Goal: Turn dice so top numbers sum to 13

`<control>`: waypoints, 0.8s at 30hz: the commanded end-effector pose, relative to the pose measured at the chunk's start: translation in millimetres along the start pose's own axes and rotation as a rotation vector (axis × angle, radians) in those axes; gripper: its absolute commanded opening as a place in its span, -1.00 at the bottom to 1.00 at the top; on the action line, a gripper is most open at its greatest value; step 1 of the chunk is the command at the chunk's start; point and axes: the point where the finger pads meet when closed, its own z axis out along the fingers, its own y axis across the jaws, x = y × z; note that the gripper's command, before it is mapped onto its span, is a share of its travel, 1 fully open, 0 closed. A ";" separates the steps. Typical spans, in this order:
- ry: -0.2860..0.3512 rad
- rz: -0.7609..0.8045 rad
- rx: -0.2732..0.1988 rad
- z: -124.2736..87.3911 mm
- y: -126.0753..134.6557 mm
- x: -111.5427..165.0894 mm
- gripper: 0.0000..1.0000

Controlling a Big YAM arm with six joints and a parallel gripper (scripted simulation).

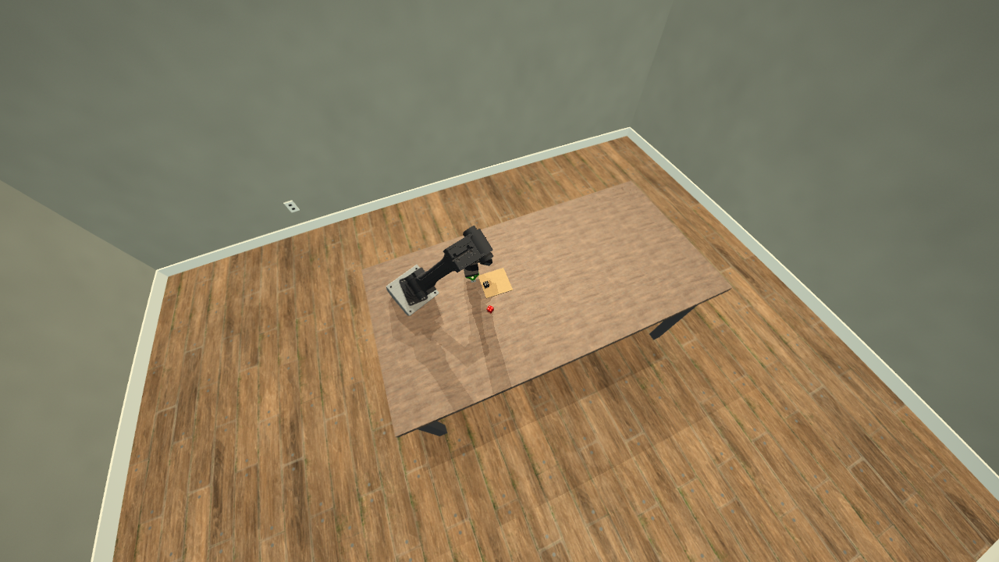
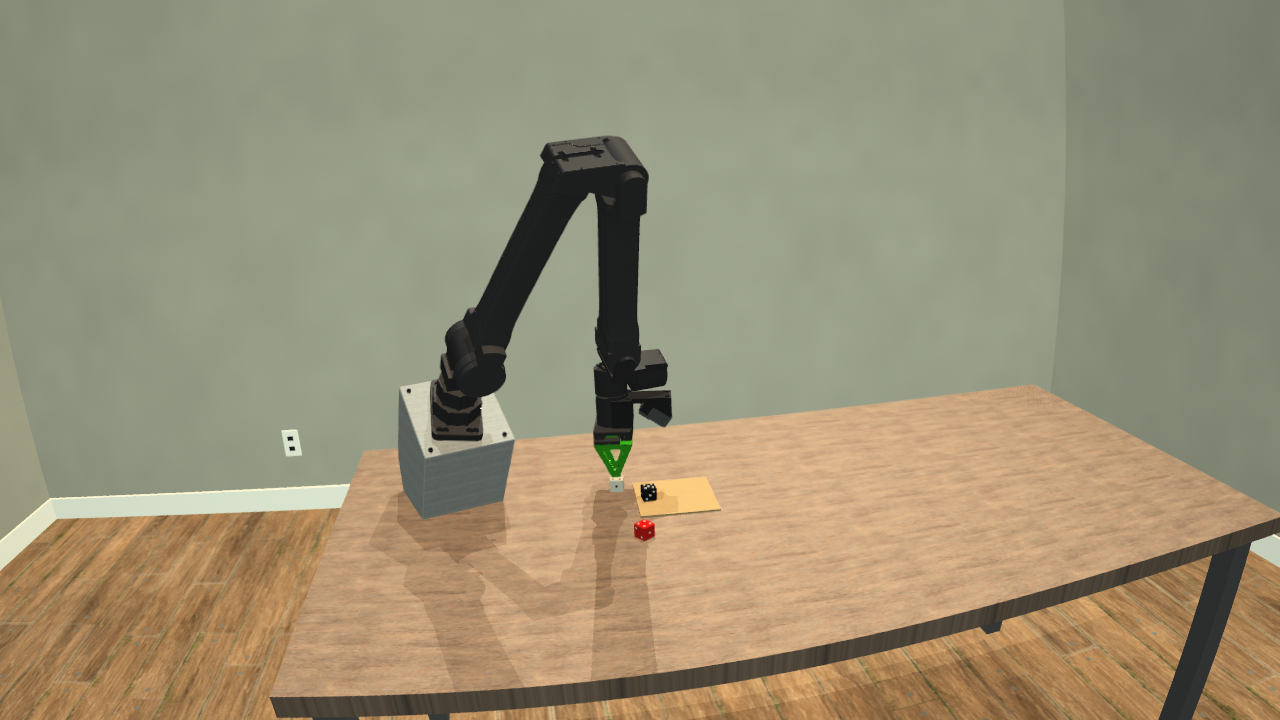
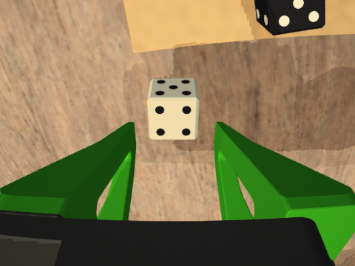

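Observation:
A tan mat point(image 2: 684, 494) lies flat on the table; it also shows in the wrist view point(image 3: 197, 0). A white die point(image 3: 173, 111) lies on the bare table just off the mat's edge, with four pips facing the wrist camera. A red die point(image 2: 643, 530) lies on the table in front of the mat, apart from it. My gripper point(image 3: 174, 133) points straight down over the white die point(image 2: 616, 485). Its green fingers are partly open with a gap on each side of the die, and they hold nothing.
The arm's grey base block point(image 2: 454, 461) stands at the table's back left, left of the dice. The table stretches wide to the right of the mat.

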 end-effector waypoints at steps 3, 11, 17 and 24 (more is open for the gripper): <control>-0.003 -0.007 -0.002 1.8 5.9 2.1 -0.21; -0.004 -0.001 -0.003 1.6 7.1 0.3 -0.21; -0.004 -0.001 -0.003 1.6 7.1 0.3 -0.21; -0.004 -0.001 -0.003 1.6 7.1 0.3 -0.21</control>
